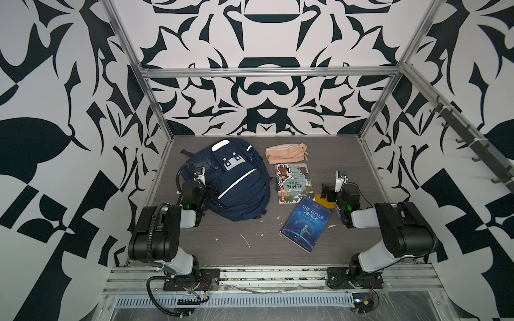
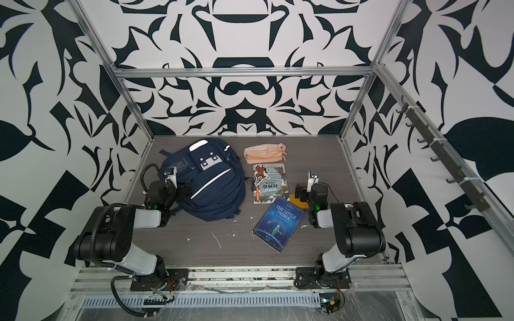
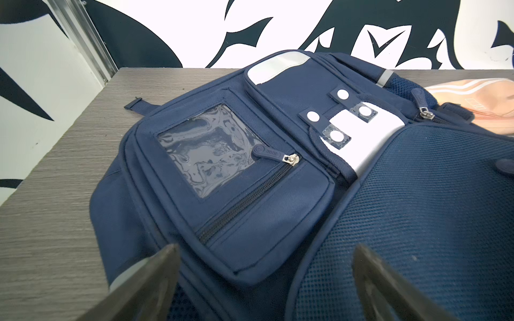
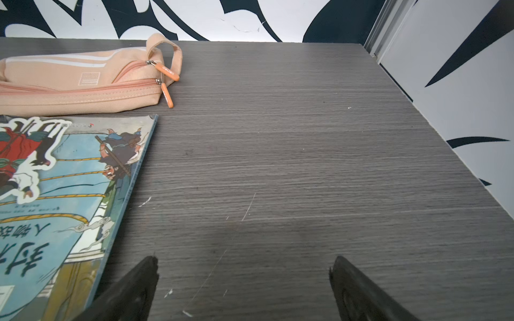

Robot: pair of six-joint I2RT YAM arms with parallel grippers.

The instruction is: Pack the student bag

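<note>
The student bag [image 1: 236,178] [image 2: 211,180], navy with white stripes and a grey front patch, lies flat at the table's back left with its pockets zipped. My left gripper [image 1: 212,187] [image 2: 186,190] hovers at the bag's near-left edge. In the left wrist view it [image 3: 265,250] stands open over the bag [image 3: 278,194], holding nothing. My right gripper [image 1: 325,190] [image 2: 299,191] is on the right, beside the books. In the right wrist view it [image 4: 244,259] is open above bare table [image 4: 278,166].
A peach-pink pouch [image 1: 286,152] [image 2: 264,152] [image 4: 78,80] lies at the back middle. In front of it is a comic book [image 1: 294,180] [image 4: 64,194], then a blue "The Little Prince" book [image 1: 306,223] [image 2: 279,225]. A yellow flat thing [image 1: 324,201] sits under the right gripper. Patterned walls enclose the table.
</note>
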